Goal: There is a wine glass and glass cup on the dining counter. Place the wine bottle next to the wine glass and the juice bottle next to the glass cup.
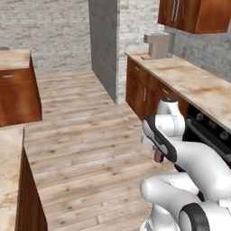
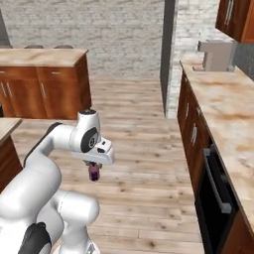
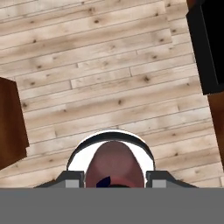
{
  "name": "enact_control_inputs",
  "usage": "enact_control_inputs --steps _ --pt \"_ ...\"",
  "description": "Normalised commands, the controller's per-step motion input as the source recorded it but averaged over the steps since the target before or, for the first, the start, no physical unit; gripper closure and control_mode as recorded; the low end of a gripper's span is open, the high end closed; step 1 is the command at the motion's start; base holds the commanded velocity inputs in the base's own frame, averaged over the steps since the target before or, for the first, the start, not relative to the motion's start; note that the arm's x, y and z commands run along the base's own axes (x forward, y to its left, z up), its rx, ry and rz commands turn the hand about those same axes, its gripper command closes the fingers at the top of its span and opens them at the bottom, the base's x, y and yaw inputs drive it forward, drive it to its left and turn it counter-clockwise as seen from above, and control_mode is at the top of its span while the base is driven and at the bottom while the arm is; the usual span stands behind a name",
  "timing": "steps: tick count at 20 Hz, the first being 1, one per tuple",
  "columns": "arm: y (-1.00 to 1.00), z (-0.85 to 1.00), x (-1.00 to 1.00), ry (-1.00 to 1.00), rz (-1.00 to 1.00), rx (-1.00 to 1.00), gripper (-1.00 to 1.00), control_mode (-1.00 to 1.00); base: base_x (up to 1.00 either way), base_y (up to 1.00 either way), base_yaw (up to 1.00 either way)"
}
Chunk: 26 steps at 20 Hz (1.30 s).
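a: left base view, status?
b: the arm rises from the lower right. the gripper (image 1: pixel 158 156) hangs below the wrist, over the wooden floor (image 1: pixel 85 135). a small reddish-maroon item, the juice bottle (image 1: pixel 158 157), shows just under the hand, mostly hidden by the forearm. the wall counter (image 1: pixel 198 85) runs along the right, with a coffee machine (image 1: pixel 157 45) at its far end. a corner of the dining counter (image 1: pixel 9 171) shows at the lower left edge.

a: right base view?
b: the arm rises from the lower left. the gripper (image 2: pixel 94 171) points down, and the juice bottle (image 2: pixel 94 172) hangs upright between its fingers, clear of the floor (image 2: pixel 139 149) and of every worktop. a counter with wood cabinets (image 2: pixel 44 74) stands at the back left. the wall counter (image 2: pixel 223 114) runs down the right side, with a dark oven front (image 2: pixel 216 198) below its near edge.

a: hand view?
b: the juice bottle (image 3: pixel 114 164) sits at the bottom centre, seen from above, rounded and maroon. one finger tip (image 3: pixel 73 179) shows on each side of it, touching it. floor planks (image 3: pixel 109 78) lie beneath.

a: jaw state?
b: clamped on the juice bottle, one finger pressed to each side.

a: bottle location?
b: in the hand, in the air over the floor, between the wall counter and the dining counter, on neither.
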Motion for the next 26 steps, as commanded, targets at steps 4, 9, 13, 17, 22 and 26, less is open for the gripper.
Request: enact_control_inputs --steps 4,9,13,17,22,26 --pt "0.00 0.00 0.00 0.00 0.00 0.00 1.00 1.00 0.65 -0.24 0.22" --pt "0.00 0.00 0.00 0.00 0.00 0.00 1.00 1.00 0.68 -0.22 0.23" --pt "0.00 0.00 0.00 0.00 0.00 0.00 1.00 1.00 0.71 -0.19 0.25" --pt "0.00 0.00 0.00 0.00 0.00 0.00 1.00 1.00 0.71 -0.18 0.26" --pt "0.00 0.00 0.00 0.00 0.00 0.00 1.00 1.00 0.71 -0.18 0.27" --pt "0.00 0.00 0.00 0.00 0.00 0.00 1.00 1.00 0.71 -0.18 0.27"
